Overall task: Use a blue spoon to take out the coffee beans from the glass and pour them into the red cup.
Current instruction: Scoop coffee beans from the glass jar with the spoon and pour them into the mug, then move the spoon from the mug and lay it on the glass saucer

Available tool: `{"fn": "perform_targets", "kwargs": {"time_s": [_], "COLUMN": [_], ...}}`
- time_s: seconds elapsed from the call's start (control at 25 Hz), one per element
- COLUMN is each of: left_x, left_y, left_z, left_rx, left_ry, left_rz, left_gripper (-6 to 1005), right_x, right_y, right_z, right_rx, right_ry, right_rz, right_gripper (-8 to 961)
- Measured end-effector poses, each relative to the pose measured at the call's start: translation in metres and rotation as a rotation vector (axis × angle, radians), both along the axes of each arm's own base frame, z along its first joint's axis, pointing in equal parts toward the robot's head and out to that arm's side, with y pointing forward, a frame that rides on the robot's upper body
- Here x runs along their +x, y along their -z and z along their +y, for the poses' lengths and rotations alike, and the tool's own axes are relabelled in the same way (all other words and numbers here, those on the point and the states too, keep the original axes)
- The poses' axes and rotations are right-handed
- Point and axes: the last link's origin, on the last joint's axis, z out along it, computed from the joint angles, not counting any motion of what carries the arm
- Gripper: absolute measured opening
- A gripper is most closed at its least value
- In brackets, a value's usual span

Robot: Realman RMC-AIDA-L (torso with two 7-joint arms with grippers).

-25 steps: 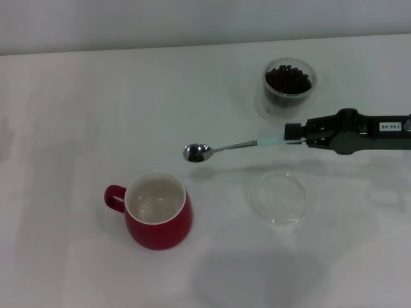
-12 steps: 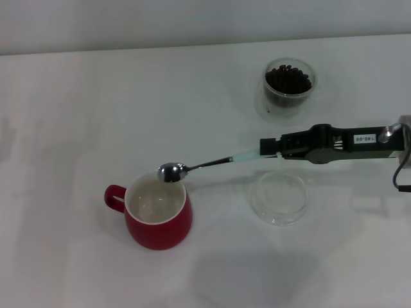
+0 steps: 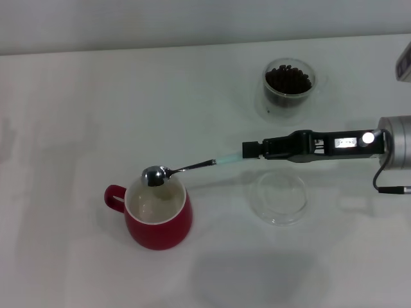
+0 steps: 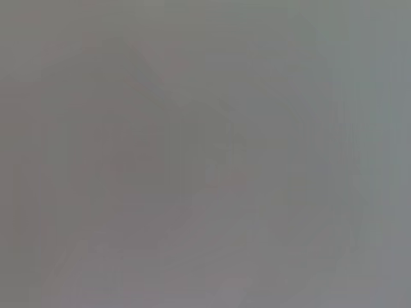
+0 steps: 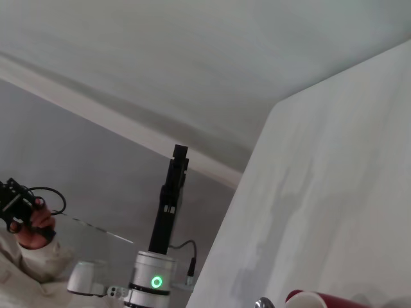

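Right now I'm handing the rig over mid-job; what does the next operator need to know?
Right claw: shut on the blue spoon by its handle, bowl over the red cup's rim and tipped.
Left claw: open, held off the table.
The glass holds a heap of coffee beans, far side of the table; a clear saucer lies beside the cup.
Done: spoon brought to the cup.
Left: finish pouring, then scoop again.

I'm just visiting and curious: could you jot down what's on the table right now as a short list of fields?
Right gripper: shut on the blue spoon
Spoon bowl: over the red cup, at its far rim
Glass: holds coffee beans, standing behind the gripper
Clear saucer: right of the red cup
Left gripper: open, held off the table
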Motion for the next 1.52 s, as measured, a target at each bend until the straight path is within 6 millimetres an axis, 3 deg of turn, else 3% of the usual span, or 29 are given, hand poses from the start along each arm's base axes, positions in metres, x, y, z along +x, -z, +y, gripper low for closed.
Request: {"fn": "perform_targets", "kwargs": {"time_s": [0.92, 1.52], "left_x": [0.002, 0.001], "left_y": [-0.001, -0.001], "left_z": [0.003, 0.002], "left_rx": [0.001, 0.000], "left_ry": [0.009, 0.005], "left_rz": [0.003, 0.002], "left_gripper": [893, 892], "right_x": [0.005, 0.011], "right_y": [0.010, 0.002], "right_z": [-0.001, -0.005], "right_rx": [0.159, 0.269], "right_ry": [-0.233, -0.320], "right_rz": [-0.092, -0.096], "right_gripper": [146, 147]}}
